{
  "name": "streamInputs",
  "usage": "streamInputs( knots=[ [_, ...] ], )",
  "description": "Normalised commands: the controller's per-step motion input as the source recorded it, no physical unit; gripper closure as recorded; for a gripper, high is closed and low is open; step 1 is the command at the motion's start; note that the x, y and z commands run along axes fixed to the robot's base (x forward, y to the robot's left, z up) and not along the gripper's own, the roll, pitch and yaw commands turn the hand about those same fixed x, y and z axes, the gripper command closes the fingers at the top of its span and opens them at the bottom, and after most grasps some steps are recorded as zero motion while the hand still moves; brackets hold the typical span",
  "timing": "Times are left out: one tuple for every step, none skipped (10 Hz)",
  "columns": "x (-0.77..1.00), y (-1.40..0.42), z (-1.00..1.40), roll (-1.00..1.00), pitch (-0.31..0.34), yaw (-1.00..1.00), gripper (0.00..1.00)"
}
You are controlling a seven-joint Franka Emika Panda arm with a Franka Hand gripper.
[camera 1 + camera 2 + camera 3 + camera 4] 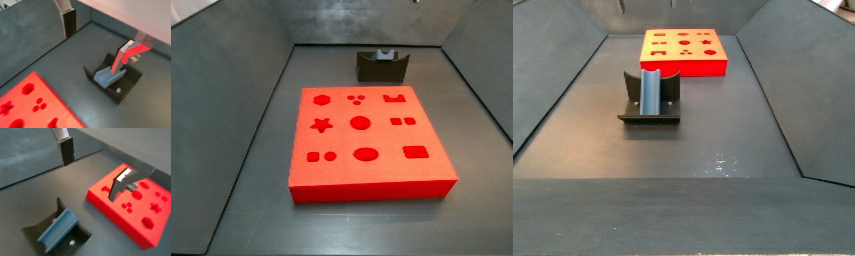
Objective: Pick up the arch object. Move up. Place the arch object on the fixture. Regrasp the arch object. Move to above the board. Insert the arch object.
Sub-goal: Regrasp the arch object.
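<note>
Blue-grey arch [651, 91] resting in fixture [649, 110], apart from red board [366, 140]. Gripper [100, 35] raised above, fingers [69, 20] spread, holding nothing. Step: regrasp. Next: descend, straddle arch squarely, clamp, then carry over board.

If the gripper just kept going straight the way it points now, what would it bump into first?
Probably the arch object resting in the fixture. Both wrist views show the open gripper, jaws apart and empty, pointing down toward it. Depth is unclear, so it might meet the floor beside it.
</note>
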Motion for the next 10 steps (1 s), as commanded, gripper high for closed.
streamInputs(
  knots=[
    [-0.01, -0.02, 0.0, 1.0, 0.02, 0.01, 0.0],
    [-0.01, -0.02, 0.0, 1.0, 0.018, 0.01, 0.0],
    [-0.01, -0.02, 0.0, 1.0, 0.02, 0.02, 0.0],
    [-0.01, -0.02, 0.01, 1.0, 0.026, 0.02, 0.0],
    [0.0, -0.02, 0.01, 1.0, 0.032, 0.02, 0.0],
    [0.01, -0.02, 0.0, 1.0, 0.034, 0.02, 0.0],
    [0.03, -0.02, -0.01, 1.0, 0.048, 0.03, 0.0],
    [0.05, -0.02, -0.01, 1.0, 0.057, 0.03, 0.0],
    [0.06, -0.03, -0.01, 1.0, 0.07, 0.04, 0.0],
    [0.08, -0.03, -0.02, 1.0, 0.093, 0.04, 0.0]
  ],
)
